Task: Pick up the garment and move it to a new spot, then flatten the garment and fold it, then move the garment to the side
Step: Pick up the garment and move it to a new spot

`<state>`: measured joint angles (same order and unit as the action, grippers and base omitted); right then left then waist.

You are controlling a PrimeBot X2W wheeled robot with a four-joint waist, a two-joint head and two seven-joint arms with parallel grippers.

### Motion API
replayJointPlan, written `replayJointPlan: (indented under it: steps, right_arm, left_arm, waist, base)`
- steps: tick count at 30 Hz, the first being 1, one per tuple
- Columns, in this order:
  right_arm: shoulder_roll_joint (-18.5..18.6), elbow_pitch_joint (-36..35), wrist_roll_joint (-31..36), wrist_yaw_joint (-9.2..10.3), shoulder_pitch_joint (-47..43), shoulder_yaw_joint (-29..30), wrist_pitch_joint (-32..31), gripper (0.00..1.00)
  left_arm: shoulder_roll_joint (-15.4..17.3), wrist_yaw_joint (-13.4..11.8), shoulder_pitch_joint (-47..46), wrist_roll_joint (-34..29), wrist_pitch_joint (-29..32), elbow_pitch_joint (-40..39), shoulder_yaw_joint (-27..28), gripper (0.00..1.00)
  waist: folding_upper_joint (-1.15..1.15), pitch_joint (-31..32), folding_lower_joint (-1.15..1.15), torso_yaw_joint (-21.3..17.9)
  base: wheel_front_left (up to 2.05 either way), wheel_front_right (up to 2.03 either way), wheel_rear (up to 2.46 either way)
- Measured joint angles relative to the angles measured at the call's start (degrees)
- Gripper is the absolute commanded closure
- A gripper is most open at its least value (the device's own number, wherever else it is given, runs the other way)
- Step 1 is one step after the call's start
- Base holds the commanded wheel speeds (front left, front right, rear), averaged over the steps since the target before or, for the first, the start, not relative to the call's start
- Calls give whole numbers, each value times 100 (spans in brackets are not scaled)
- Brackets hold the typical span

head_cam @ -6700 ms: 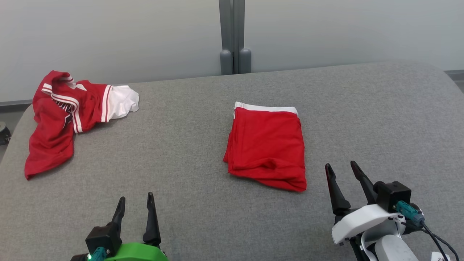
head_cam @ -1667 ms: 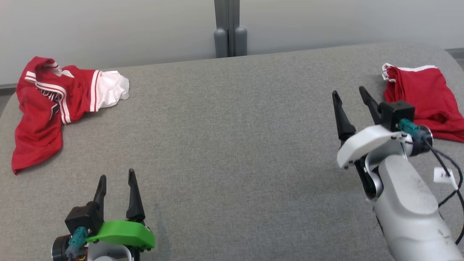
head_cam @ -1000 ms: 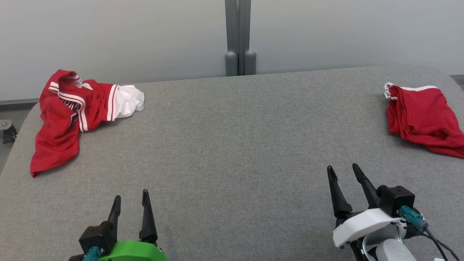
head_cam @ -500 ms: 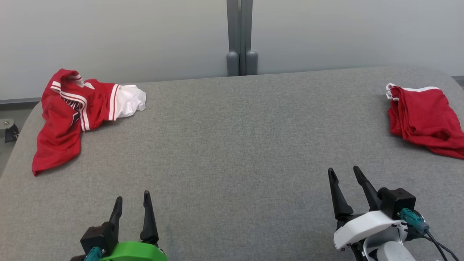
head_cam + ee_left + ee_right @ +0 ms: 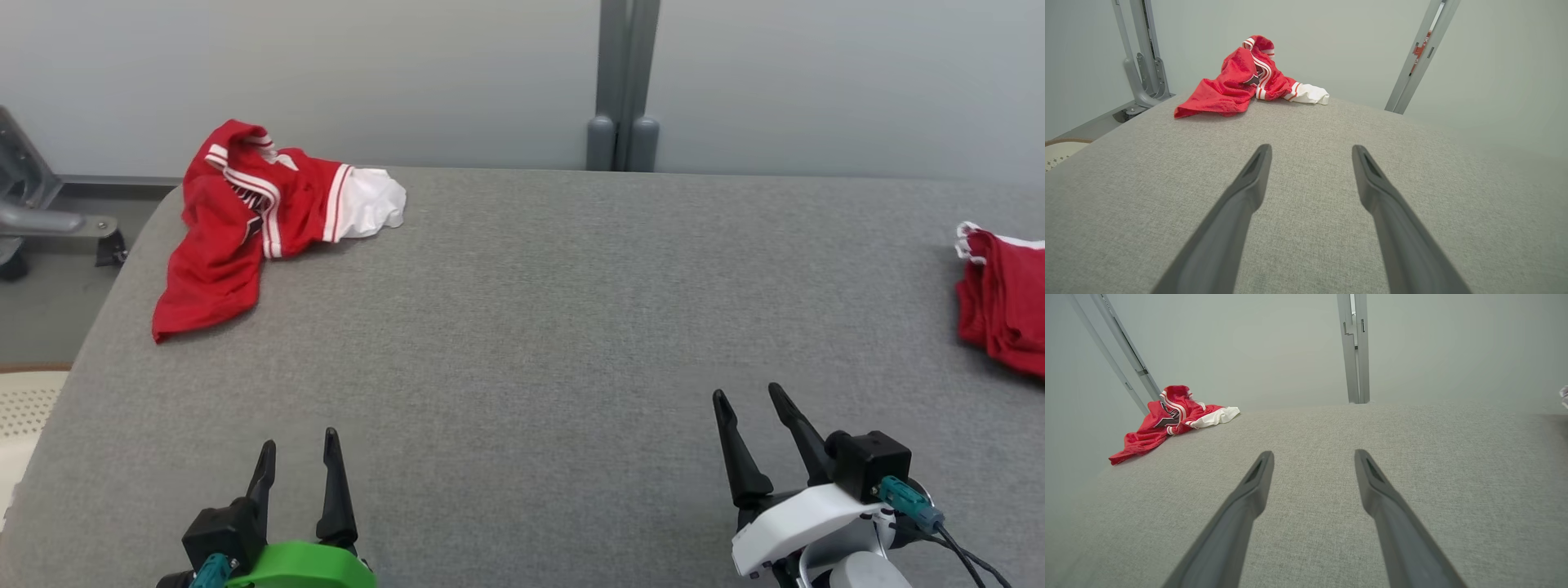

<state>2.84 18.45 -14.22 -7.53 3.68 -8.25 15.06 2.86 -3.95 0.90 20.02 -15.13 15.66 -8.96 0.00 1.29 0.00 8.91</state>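
Loosely crumpled, the red jersey (image 5: 245,220) with white trim lies upper left on the table (image 5: 522,327); a folded cloth (image 5: 1004,310) sits at right edge. Left gripper (image 5: 300,439) and right gripper (image 5: 746,390) stand moderately apart, empty.

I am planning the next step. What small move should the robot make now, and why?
Probably keep turning the whole robot left, arms held still, toward the jersey at the far left of the table. It lies bunched, the folded garment already sits at the right edge, and the right gripper, like the left, is open and empty.
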Motion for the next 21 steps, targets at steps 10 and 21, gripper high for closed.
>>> replayJointPlan:
  steps: [10,21]
  right_arm:
    - [0,36,-144,0,-78,-214,0,0]
    - [-4,112,-118,0,69,-509,0,0]
  left_arm:
    - [49,24,34,-53,-1,10,66,0]
    - [64,-48,229,-56,-1,-258,211,0]
  waist:
    - [0,39,0,1023]
    - [0,-13,0,1984]
  base:
    - [0,0,0]
    - [0,0,0]
